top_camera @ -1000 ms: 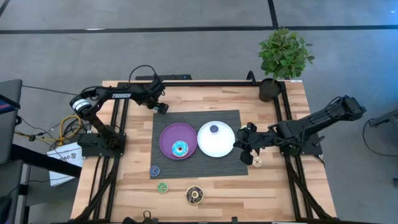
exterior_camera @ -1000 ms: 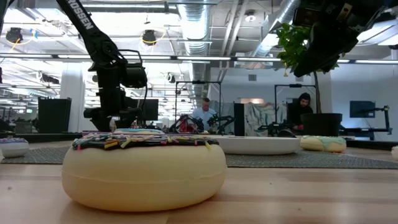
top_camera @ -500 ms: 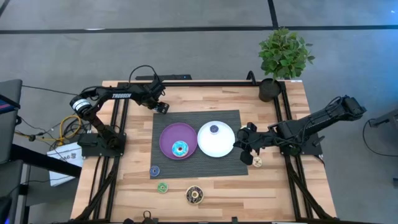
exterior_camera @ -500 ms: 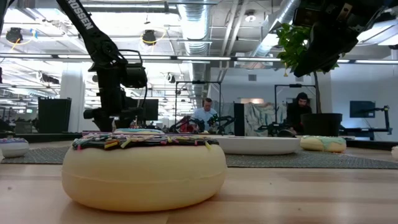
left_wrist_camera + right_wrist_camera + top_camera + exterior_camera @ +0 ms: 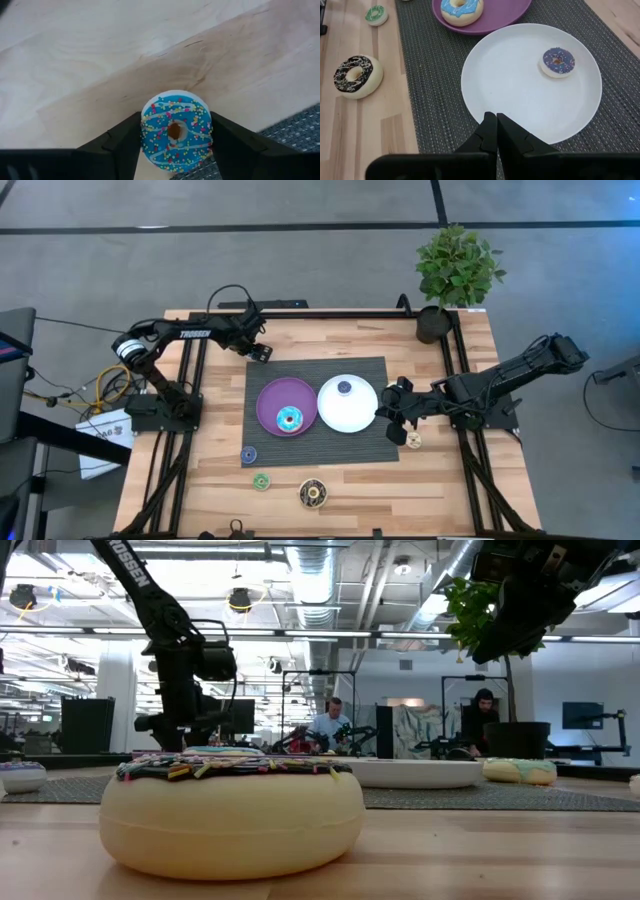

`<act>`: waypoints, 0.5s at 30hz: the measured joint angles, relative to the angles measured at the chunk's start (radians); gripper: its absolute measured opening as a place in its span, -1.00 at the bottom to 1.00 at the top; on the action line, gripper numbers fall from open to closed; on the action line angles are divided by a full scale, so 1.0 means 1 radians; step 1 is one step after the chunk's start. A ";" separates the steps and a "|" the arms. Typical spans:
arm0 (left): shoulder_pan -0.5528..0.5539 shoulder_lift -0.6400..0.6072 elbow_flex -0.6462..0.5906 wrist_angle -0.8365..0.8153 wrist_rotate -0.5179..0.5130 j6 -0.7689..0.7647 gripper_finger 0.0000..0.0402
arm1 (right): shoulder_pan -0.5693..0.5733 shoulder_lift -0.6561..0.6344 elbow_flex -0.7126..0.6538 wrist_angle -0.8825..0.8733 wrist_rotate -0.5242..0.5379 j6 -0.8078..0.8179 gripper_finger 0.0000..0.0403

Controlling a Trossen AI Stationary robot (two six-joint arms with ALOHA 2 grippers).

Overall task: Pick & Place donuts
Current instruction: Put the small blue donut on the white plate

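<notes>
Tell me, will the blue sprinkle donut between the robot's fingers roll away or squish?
The blue sprinkle donut lies flat on the wood, so it probably won't roll. It looks like a firm toy, likely keeping its shape. The left gripper fingers flank both sides, so slipping seems unlikely.

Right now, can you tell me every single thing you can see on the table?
Mat: 1, dark grey, table's middle.
Purple plate: 1, on mat.
White plate: 1, on mat, beside it.
Light blue donut: 1, on purple plate.
Purple donut: 1, on white plate.
Dark blue donut: 1, on mat's front left corner.
Green donut, brown donut: 2, on wood near the front.
Cream donut: 1, on wood right of mat.
Sprinkled blue donut: 1, behind the mat's left corner.
Plant: 1, green, back right corner.
Left gripper: closed on the sprinkled blue donut.
Right gripper: shut, empty, at white plate's edge.
</notes>
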 joint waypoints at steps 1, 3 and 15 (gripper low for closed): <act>0.000 -0.004 0.000 -0.001 0.006 0.000 0.02 | 0.000 0.000 0.000 0.000 -0.001 0.000 -1.00; -0.004 -0.014 0.016 -0.027 0.013 0.001 0.02 | 0.000 0.000 0.000 0.000 -0.001 0.000 -1.00; -0.145 -0.036 0.269 -0.137 0.085 0.054 0.02 | 0.000 0.000 0.000 0.000 -0.002 0.002 -1.00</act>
